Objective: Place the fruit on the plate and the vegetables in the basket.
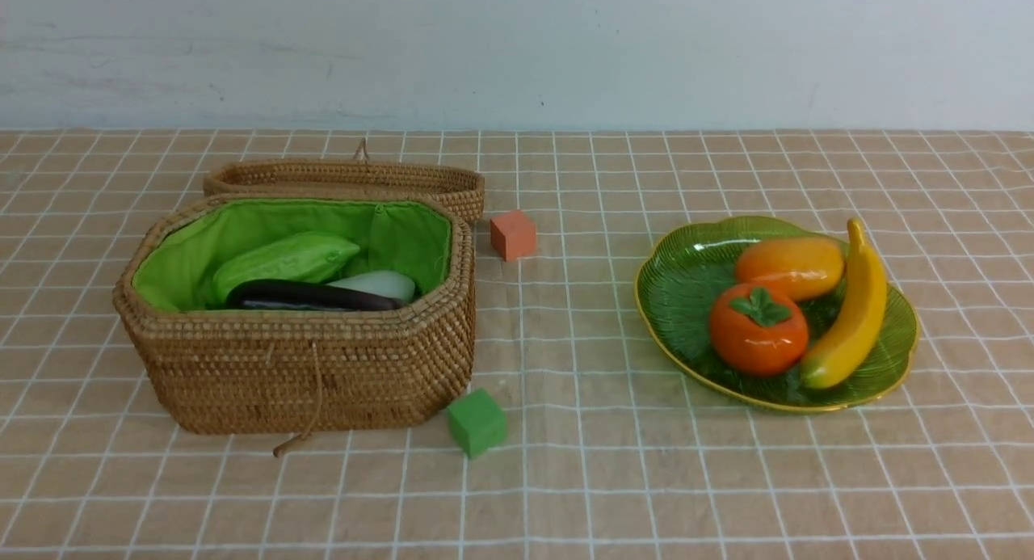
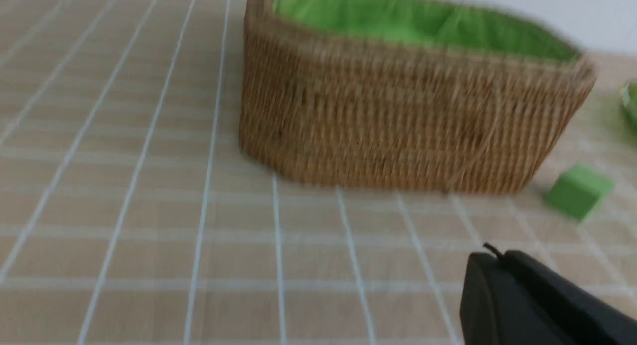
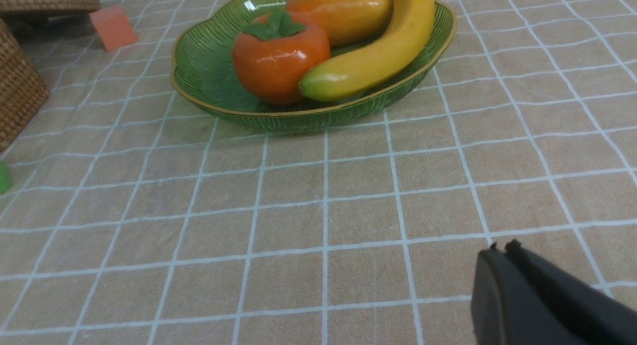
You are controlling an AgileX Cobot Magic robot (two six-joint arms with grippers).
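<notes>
The green plate (image 1: 687, 301) at the right holds the persimmon (image 1: 758, 328), the mango (image 1: 790, 267) and the banana (image 1: 850, 317). The wicker basket (image 1: 307, 366) at the left, lid open behind it, holds the green gourd (image 1: 283, 261), the purple eggplant (image 1: 311, 295) and the white radish (image 1: 380, 283); the carrot is hidden. Neither gripper shows in the front view. My left gripper (image 2: 490, 258) is shut and empty, in front of the basket (image 2: 398, 131). My right gripper (image 3: 500, 250) is shut and empty, in front of the plate (image 3: 209, 66) with the fruit.
A small orange cube (image 1: 513, 234) lies right of the basket lid (image 1: 347, 178). A small green cube (image 1: 477, 422) lies at the basket's front right corner; it also shows in the left wrist view (image 2: 577, 190). A checked tan cloth covers the table.
</notes>
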